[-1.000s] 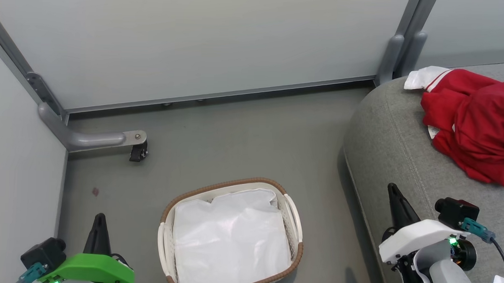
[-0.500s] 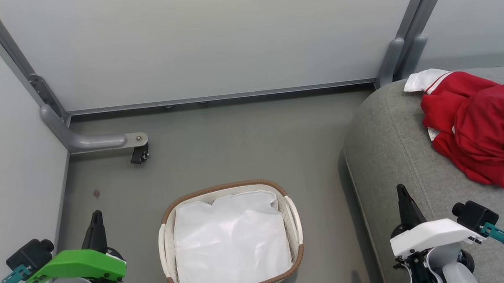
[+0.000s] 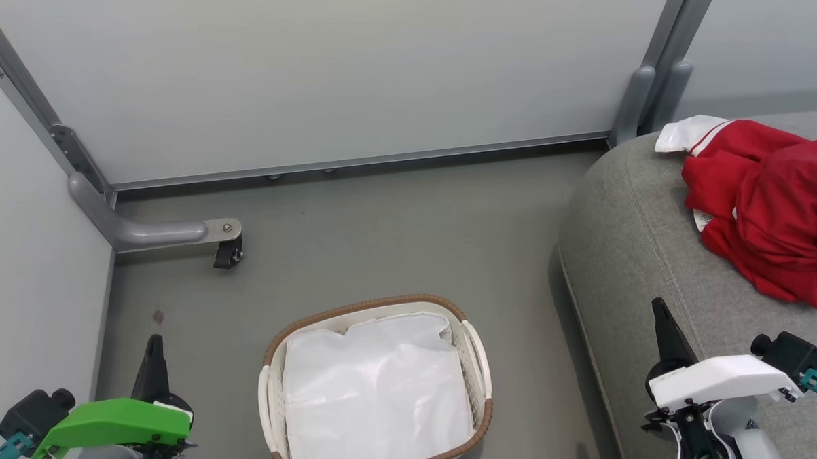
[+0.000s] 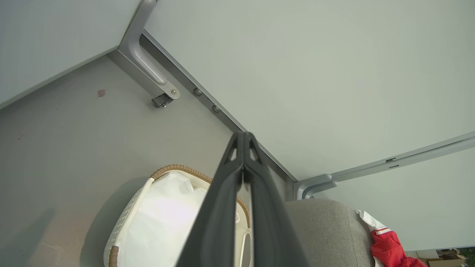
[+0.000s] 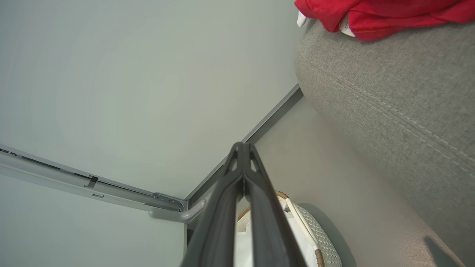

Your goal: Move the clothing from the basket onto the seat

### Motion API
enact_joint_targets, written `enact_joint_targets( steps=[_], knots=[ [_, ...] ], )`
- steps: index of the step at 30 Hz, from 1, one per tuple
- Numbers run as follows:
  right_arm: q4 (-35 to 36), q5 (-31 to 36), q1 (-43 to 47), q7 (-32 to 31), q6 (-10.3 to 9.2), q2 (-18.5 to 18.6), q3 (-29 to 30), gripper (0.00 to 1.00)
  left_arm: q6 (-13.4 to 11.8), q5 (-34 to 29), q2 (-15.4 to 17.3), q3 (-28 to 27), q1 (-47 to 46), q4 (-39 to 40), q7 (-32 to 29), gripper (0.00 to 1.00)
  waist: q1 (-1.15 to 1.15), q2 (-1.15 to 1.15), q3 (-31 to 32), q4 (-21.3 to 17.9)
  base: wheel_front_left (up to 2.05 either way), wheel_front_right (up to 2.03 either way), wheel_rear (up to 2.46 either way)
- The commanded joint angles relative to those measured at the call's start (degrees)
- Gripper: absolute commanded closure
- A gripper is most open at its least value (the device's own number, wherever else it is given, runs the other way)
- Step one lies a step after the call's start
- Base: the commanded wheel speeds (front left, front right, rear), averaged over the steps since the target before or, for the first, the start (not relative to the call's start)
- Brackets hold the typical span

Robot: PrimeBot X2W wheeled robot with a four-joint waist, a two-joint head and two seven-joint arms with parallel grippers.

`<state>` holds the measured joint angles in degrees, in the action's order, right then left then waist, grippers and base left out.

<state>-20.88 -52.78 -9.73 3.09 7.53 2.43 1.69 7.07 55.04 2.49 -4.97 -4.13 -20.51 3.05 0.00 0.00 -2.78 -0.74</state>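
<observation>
Left gripper (image 3: pixel 153 346) low at lower left, green wrist housing, dark fingers pressed together tip to tip, pointing up, holding nothing, right gripper (image 3: pixel 660 313) low at lower right, white wrist housing, fingers likewise closed together, holding nothing

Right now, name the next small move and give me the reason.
Probably none beyond parking the arms: the clothing lies on the seat, the basket holds just its white liner, and the left hand and right hand are both shut and empty. The job looks done.
</observation>
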Motion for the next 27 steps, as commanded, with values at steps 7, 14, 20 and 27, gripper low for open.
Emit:
enact_joint_targets(
  steps=[7, 14, 20, 27],
  knots=[
    [1.67, -6.0, 0.56, -1.43, -0.04, 0.36, 0.91, 1.0, 0.34, 5.68, 0.43, -0.37, -1.57, 1.61, -1.39, 1.0, 0.0, 0.0, 0.26, 0.08, 0.0, 0.0, 0.0],
    [2.37, -10.41, 0.98, -2.5, -0.04, 0.4, 1.45, 1.0, 0.37, 9.78, 0.45, -0.55, -1.68, 2.24, -2.5, 1.0, 0.0, 0.0, 0.5, 0.14, 0.0, 0.0, 0.0],
    [2.97, -14.03, 1.4, -3.44, -0.04, 0.42, 1.9, 1.0, 0.41, 13.19, 0.47, -0.7, -1.84, 2.84, -3.4, 1.0, 0.0, 0.0, 0.71, 0.2, 0.0, 0.0, 0.0],
    [3.62, -18.11, 1.81, -4.45, -0.04, 0.45, 2.4, 1.0, 0.44, 17.03, 0.49, -0.87, -1.96, 3.41, -4.37, 1.0, 0.0, 0.0, 0.95, 0.27, 0.0, 0.0, 0.0]
  ],
)
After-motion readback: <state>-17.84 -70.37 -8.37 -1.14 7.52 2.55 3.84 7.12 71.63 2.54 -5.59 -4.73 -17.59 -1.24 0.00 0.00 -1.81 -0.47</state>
